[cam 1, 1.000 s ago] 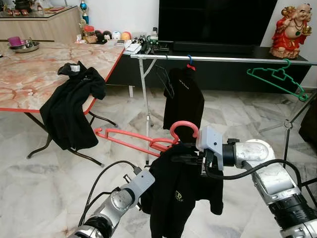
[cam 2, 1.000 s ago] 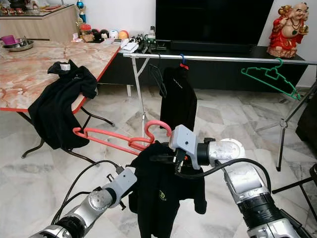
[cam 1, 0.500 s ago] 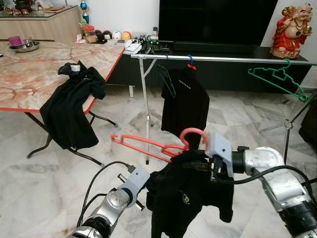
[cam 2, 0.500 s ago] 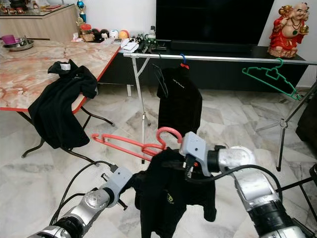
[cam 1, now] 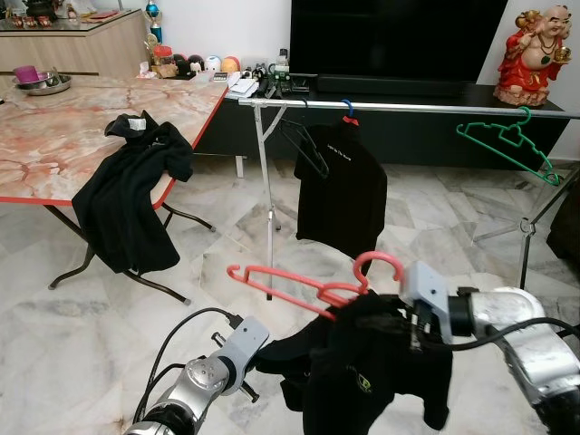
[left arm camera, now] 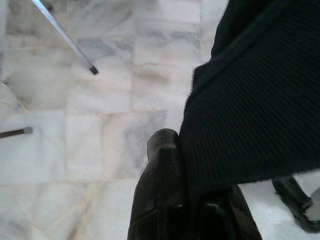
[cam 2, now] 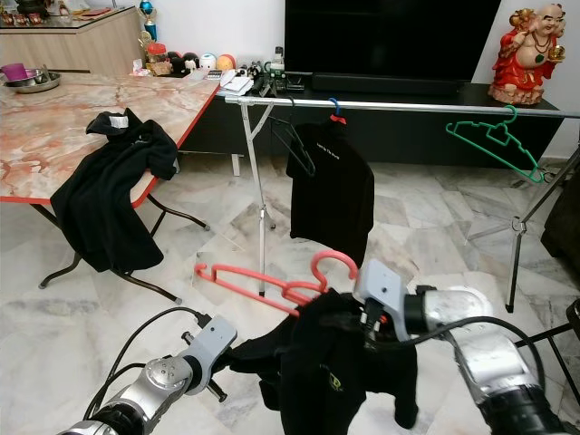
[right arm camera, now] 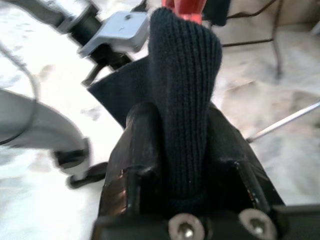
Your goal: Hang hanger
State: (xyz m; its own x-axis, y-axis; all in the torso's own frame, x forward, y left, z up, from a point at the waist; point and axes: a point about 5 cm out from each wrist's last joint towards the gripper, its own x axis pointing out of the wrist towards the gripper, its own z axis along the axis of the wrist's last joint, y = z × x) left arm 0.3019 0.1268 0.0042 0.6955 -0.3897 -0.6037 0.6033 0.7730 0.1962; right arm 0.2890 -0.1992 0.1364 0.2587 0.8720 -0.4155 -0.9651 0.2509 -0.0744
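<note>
A pink-red hanger [cam 1: 299, 285] sticks out of a black shirt [cam 1: 381, 385] held low in front of me, its hook [cam 1: 379, 263] pointing up. My right gripper [cam 1: 385, 313] is shut on the shirt's collar fold [right arm camera: 185, 100] just below the hook. My left gripper [cam 1: 270, 352] is shut on the shirt's edge [left arm camera: 260, 100], with one finger [left arm camera: 160, 190] pressed against the cloth. The silver clothes rail [cam 1: 408, 107] runs across beyond them, well above both grippers.
On the rail hang a black shirt [cam 1: 343, 195], an empty black hanger [cam 1: 304, 145] and a green hanger [cam 1: 507, 145]. The rail's legs [cam 1: 265, 199] stand on the marble floor. Another black shirt [cam 1: 127, 204] drapes over the marble table [cam 1: 54, 136] at left.
My right arm has carried the shirt and hanger to the right and lower. The shirt hanging on the rail has turned to face me more squarely.
</note>
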